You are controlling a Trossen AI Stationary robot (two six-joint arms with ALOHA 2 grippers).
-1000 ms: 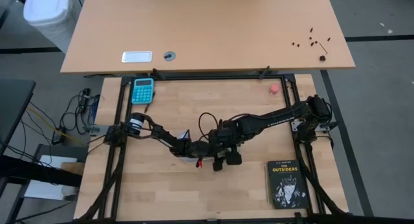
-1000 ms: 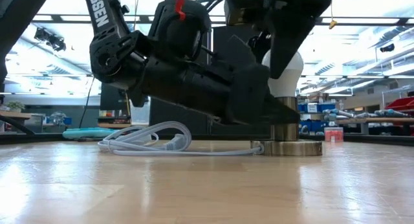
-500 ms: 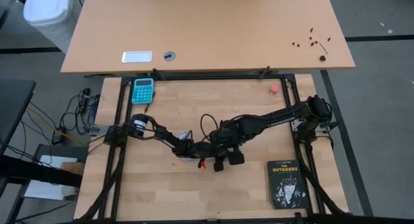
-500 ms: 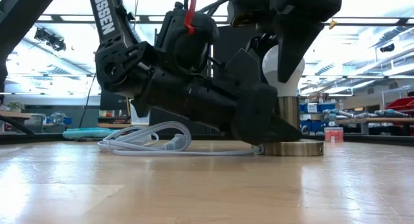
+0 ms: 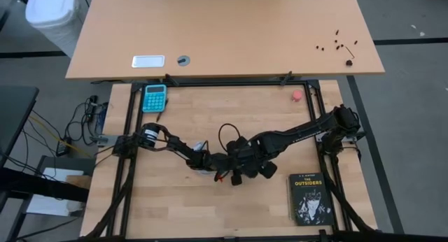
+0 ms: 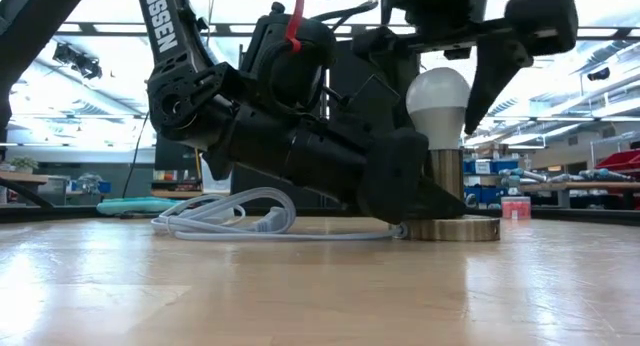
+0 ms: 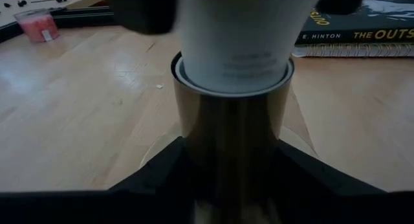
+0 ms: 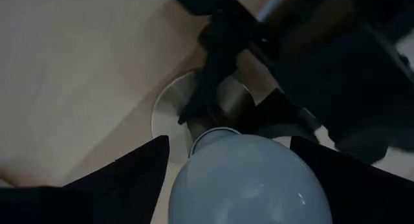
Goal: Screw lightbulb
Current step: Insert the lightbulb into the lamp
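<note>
The white lightbulb (image 6: 438, 101) stands upright with its base in the metal socket (image 6: 446, 181), whose round disc (image 6: 450, 228) rests on the table near the middle. My left gripper (image 6: 420, 196) reaches in low and is shut on the socket's cylinder. My right gripper (image 6: 440, 76) hangs over the bulb (image 8: 249, 179), one finger on each side of its globe. In the high view both grippers meet at mid-table, the left (image 5: 213, 165) and the right (image 5: 245, 171). My left gripper pinches the socket's metal cylinder (image 7: 233, 120) between its two fingers, low down near the disc. It comes in slanting down from the table's left. The socket stays upright on the table. My right gripper has the bulb's globe (image 8: 194, 185) between its two fingers (image 8: 139, 179), coming from above and pointing down. The fingers sit at the globe's widest part. The bulb stands upright in the socket.
The socket's white cord (image 6: 230, 221) lies coiled on the table behind my left arm. A black book (image 5: 309, 198) lies near the right front, a blue calculator (image 5: 155, 97) at the far left, and a small pink-red object (image 5: 297, 95) at the far right.
My right gripper has turned about the upright bulb: a finger that stood in front of the bulb in the low view now stands beside it. My left gripper has moved down a little and closed on the socket's cylinder. The bulb and socket have stayed in place.
</note>
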